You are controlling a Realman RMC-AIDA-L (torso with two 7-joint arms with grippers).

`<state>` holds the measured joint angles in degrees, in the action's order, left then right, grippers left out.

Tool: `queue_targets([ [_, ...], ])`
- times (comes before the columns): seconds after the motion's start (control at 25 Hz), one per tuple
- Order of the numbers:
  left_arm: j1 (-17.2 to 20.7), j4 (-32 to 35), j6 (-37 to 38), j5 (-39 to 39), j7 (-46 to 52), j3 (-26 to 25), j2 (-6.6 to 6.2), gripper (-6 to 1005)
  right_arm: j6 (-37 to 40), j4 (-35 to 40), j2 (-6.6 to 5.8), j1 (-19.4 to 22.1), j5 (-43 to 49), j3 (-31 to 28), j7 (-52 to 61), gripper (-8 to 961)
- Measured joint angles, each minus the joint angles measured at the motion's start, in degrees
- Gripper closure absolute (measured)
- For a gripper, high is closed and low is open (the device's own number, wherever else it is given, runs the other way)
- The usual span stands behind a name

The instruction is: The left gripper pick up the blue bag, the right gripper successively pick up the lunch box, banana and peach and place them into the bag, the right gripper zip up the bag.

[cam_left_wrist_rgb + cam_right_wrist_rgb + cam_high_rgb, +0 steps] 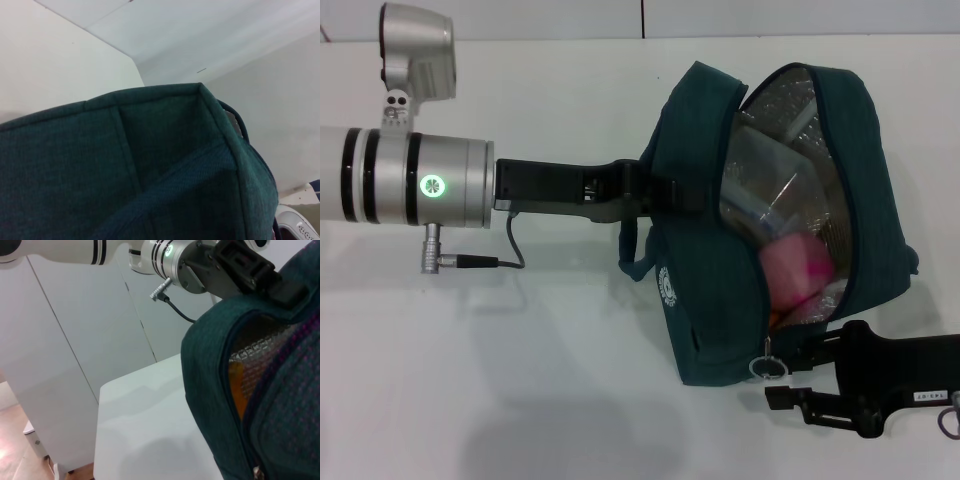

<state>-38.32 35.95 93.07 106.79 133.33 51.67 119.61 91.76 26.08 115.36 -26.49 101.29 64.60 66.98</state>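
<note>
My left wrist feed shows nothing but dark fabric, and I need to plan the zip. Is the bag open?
Observer: Yes. In the head view the blue bag gapes open, with its silver lining showing.
Operator: Is anything inside it?
Observer: The pink peach lies low in the opening, and the clear lunch box is deeper in. The right wrist view shows the orange banana against the lining.
Operator: Where are the grippers?
Observer: The left gripper grips the bag's side. The right gripper sits just beside the ring zipper pull at the lower end of the opening.
</note>
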Motion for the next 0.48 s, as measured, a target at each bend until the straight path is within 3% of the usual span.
queue_targets([
  [0.48,0.0,-0.14,0.0,0.0,0.13,-0.01,0.0,946,-0.95,0.56,0.05,0.39,-0.87,-0.41,-0.49,828],
])
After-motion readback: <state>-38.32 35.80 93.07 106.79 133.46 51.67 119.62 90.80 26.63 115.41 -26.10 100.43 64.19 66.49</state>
